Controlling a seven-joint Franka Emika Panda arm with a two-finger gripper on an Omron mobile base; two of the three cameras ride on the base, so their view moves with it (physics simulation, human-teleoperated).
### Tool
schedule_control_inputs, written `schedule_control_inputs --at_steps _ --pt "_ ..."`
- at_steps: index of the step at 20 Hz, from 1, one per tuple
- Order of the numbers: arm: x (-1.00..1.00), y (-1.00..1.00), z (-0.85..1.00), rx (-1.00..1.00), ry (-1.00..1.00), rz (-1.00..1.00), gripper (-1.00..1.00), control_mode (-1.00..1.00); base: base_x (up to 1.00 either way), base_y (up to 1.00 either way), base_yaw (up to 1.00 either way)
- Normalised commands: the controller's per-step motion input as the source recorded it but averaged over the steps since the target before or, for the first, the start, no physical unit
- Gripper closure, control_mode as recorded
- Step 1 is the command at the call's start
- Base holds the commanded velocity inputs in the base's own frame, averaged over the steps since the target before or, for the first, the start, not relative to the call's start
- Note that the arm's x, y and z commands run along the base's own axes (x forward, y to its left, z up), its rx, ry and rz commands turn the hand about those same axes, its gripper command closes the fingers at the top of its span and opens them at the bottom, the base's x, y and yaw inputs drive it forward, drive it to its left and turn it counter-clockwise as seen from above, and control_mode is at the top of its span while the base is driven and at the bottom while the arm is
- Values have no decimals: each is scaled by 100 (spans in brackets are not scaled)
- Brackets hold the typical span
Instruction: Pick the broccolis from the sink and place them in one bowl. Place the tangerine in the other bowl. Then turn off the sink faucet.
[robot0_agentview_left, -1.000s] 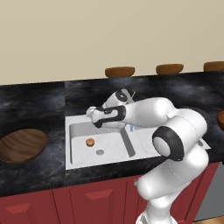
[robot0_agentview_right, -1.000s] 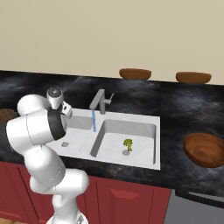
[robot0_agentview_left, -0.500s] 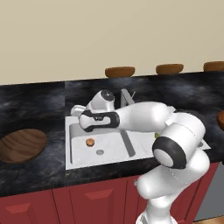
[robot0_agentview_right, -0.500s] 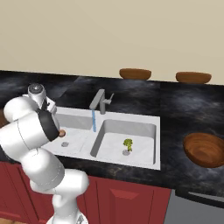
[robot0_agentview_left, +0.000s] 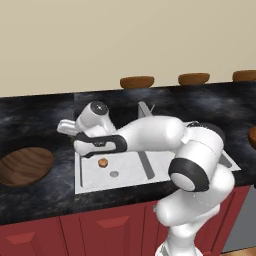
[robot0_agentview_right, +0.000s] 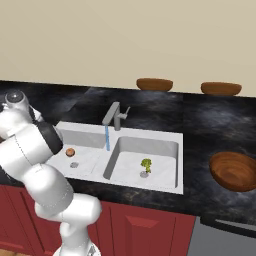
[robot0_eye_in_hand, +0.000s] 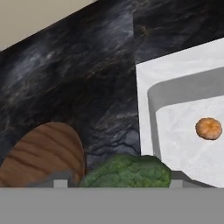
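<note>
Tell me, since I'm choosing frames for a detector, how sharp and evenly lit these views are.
Left base view: flat, even light, no glare on the sink, tangerine crisp. Right base view: soft shading inside the basins, broccoli small but clear. Hand view: the held broccoli is cropped at the bottom, slightly soft.
</note>
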Motion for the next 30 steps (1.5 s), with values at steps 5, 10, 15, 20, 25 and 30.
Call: schedule_control_inputs --at_steps 5,10,15,20,25,30 --pt "-20 75 13 0 0 0 100 -100 0 0 0" --pt "-12 72 8 0 0 0 100 -100 0 0 0" --pt "0 81 0 -3 0 -1 100 -100 0 0 0" --pt "0 67 -20 -8 0 0 100 -100 0 0 0" --pt "0 64 -29 -9 0 0 -100 -100 0 0 0" --pt "9 15 0 -3 4 -6 -100 -100 0 0 0"
